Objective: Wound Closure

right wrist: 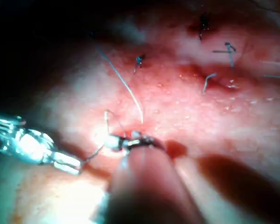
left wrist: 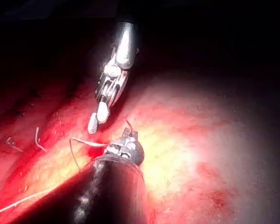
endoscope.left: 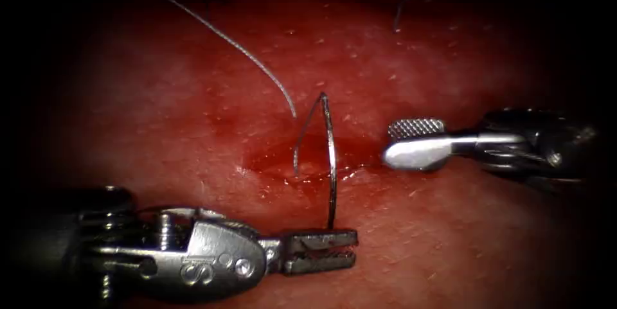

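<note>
The left tool [endoscope.left: 352, 249] comes in low from the left, its jaws shut on one end of the curved needle [endoscope.left: 333, 167]. The needle arches up over the cut [endoscope.left: 315, 158], and the thread from its other end comes down into the red fluid at the cut's left part. I cannot tell how deep the thread sits in the tissue. The right tool [endoscope.left: 400, 142] hovers just right of the cut, jaws open and holding nothing. Thread [endoscope.left: 238, 49] runs from the upper left down to beside the needle's arch. The left wrist view has the left tool [left wrist: 129, 135] and the open right tool [left wrist: 99, 119].
The tissue [endoscope.left: 193, 110] is wet with red fluid around the cut. A cut thread end [endoscope.left: 405, 7] lies at the back right. In the right wrist view, earlier stitches [right wrist: 228, 49] with short thread ends [right wrist: 207, 81] sit beyond the cut.
</note>
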You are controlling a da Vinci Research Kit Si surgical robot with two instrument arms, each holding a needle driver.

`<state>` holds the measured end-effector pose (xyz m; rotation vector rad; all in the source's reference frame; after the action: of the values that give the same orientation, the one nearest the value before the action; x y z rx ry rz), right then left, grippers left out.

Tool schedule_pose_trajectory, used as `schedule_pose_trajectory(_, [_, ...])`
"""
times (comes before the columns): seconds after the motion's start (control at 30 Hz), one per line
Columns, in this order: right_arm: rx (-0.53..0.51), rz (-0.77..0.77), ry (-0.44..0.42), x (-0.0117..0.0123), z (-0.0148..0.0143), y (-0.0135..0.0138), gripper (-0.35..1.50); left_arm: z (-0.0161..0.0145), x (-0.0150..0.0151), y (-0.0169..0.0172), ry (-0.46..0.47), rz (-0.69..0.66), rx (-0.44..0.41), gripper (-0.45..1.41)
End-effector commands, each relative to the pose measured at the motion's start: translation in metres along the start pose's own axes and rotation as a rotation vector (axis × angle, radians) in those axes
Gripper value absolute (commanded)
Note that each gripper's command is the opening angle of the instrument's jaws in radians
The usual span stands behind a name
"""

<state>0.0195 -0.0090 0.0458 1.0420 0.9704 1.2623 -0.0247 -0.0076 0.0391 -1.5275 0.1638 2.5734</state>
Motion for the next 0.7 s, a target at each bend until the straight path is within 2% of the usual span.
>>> schedule_pose_trajectory(0.03, [0.003, 0.018, -0.008, -0.0005, 0.0010, 0.0001, 0.59, 0.0009, -0.0001, 0.0001, 0.003, -0.001, -0.003, -0.45])
schedule_pose_trajectory(0.37, [-0.026, 0.021, -0.052, -0.0011, 0.0041, -0.0003, 0.54, 0.0013, -0.0002, 0.0003, 0.007, 0.011, -0.005, -0.45])
schedule_pose_trajectory(0.57, [-0.033, 0.015, -0.050, -0.0016, 0.0053, 0.0000, 0.51, 0.0014, -0.0001, 0.0004, 0.006, 0.017, -0.003, -0.45])
schedule_pose_trajectory(0.67, [-0.042, 0.015, -0.053, -0.0015, 0.0057, 0.0002, 0.41, 0.0014, -0.0001, 0.0005, 0.007, 0.017, -0.006, -0.45])
schedule_pose_trajectory(0.7, [-0.045, 0.014, -0.054, -0.0015, 0.0057, 0.0002, 0.19, 0.0014, -0.0001, 0.0005, 0.007, 0.017, -0.006, -0.45])
